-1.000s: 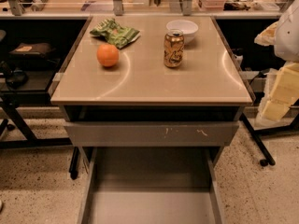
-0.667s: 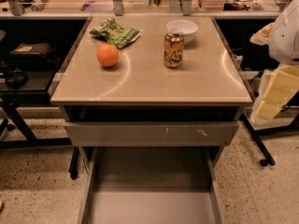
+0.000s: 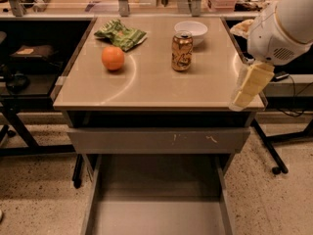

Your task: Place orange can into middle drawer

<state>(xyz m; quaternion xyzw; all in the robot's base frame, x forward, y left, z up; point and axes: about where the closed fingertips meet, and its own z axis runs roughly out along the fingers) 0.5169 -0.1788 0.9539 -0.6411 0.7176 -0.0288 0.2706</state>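
The orange can (image 3: 182,51) stands upright on the tan tabletop (image 3: 156,84), towards the back right and just in front of a white bowl. The middle drawer (image 3: 156,214) is pulled open at the bottom of the view, and its grey floor is bare. My gripper (image 3: 248,88) hangs from the white arm (image 3: 283,31) over the table's right front edge. It is to the right of the can, nearer the front, and apart from it. It holds nothing that I can see.
An orange fruit (image 3: 113,58) and a green snack bag (image 3: 121,34) lie on the left of the tabletop. A white bowl (image 3: 191,29) sits behind the can. The scratched grey drawer front (image 3: 159,140) above the open drawer is closed. Dark side tables flank the table.
My arm and gripper have moved left, from beside the table to over its right front edge. The can, the fruit and the drawer have not moved.
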